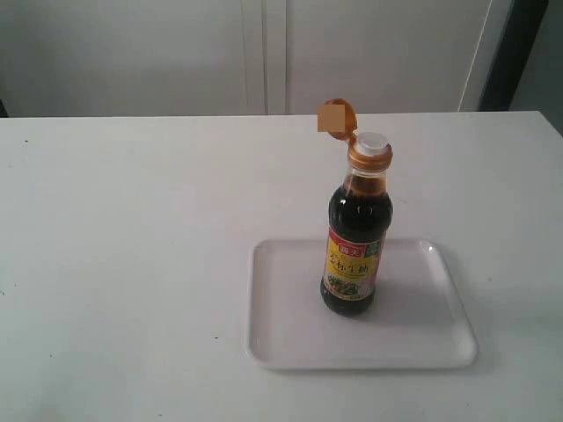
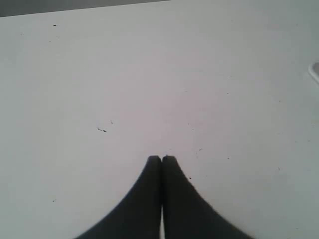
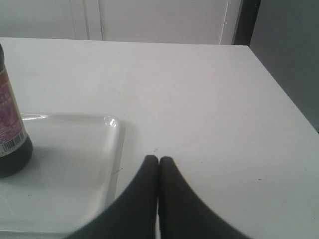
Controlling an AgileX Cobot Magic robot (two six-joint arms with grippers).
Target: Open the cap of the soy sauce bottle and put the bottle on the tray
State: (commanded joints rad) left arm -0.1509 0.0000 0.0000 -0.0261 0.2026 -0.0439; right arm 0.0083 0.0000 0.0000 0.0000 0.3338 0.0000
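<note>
The soy sauce bottle (image 1: 356, 242) stands upright in the middle of the white tray (image 1: 290, 343). Its golden-brown cap (image 1: 338, 118) is flipped back on its hinge, showing the white spout (image 1: 373, 144). In the right wrist view the bottle (image 3: 11, 134) shows at the edge, standing on the tray (image 3: 107, 149). My right gripper (image 3: 158, 159) is shut and empty, over the table just beside the tray's rim. Away from the bottle, my left gripper (image 2: 161, 159) is shut and empty over bare table. Neither gripper shows in the exterior view.
The white table (image 1: 123, 229) reaches a white wall at the back. Its right edge (image 3: 279, 94) drops off beside a dark gap. A sliver of the tray's rim (image 2: 315, 72) shows in the left wrist view.
</note>
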